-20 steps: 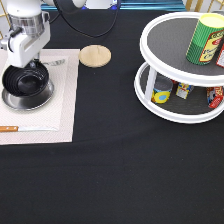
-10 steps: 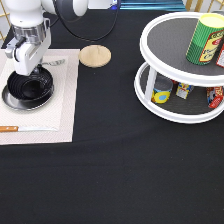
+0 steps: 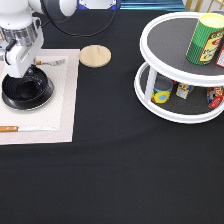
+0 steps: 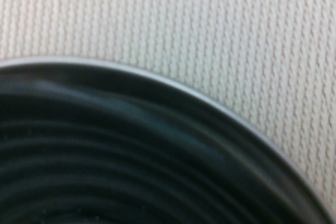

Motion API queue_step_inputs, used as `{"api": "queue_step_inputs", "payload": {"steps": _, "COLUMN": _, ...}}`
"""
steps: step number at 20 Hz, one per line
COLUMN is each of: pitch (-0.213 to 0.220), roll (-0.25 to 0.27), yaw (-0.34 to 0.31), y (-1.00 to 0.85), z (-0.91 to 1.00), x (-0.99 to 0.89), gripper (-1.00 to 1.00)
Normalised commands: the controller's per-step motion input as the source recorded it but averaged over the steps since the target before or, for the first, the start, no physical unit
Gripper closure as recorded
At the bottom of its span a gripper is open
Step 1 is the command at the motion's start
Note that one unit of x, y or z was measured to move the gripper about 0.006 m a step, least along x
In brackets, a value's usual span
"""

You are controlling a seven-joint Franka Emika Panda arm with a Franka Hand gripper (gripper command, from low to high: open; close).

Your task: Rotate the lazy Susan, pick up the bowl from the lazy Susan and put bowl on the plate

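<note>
At this moment the work was in its last step, the setting down of the bowl [image 3: 27,90], which lay inside the plate [image 3: 11,104] at the left of the exterior view, on a pale placemat [image 3: 60,100] that covered the upper left part of the black worktop [image 3: 125,170]. A broad dark band of the plate showed at the front and right of the black bowl, so the bowl seemed to sit off-centre on it, toward the back left. The hand [image 3: 22,70] was low over the far edge of the bowl, at the upper left of the frame, and I cannot tell whether its fingers were spread or pressed on the bowl's rim, because the white body of the arm hid them. In the wrist view the ridged black bowl [image 4: 112,165] filled the lower part, with the silver rim of the plate [image 4: 180,95] beside it and the woven placemat [image 4: 225,50] beyond. The lazy Susan [image 3: 165,112] stood well apart at the right of the exterior view, and it carried a green can [image 3: 204,39] on the upper tray and some small tins [image 3: 161,91] on the lower one, but no bowl. A wooden disc [image 3: 95,55] lay just beside the placemat, a fork [image 3: 52,62] near the plate, and a knife [image 3: 20,129] at the placemat's lower edge. In my judgement the task was nearly finished; what remained called only for a sure release and a straight lift, without dragging the bowl off the plate.
</note>
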Motion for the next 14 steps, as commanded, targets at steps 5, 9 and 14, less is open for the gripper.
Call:
{"api": "queue_step_inputs", "payload": {"steps": 5, "pitch": 0.103, "roll": 0.000, "yaw": 0.077, "y": 0.21, "z": 0.35, "x": 0.03, "gripper": -1.00}}
{"api": "queue_step_inputs", "payload": {"steps": 9, "pitch": 0.125, "roll": 0.000, "yaw": 0.126, "y": 0.13, "z": 0.61, "x": 0.03, "gripper": -1.00}}
{"api": "queue_step_inputs", "payload": {"steps": 14, "pitch": 0.160, "roll": 0.000, "yaw": 0.144, "y": 0.19, "z": 1.00, "x": 0.15, "gripper": -1.00}}
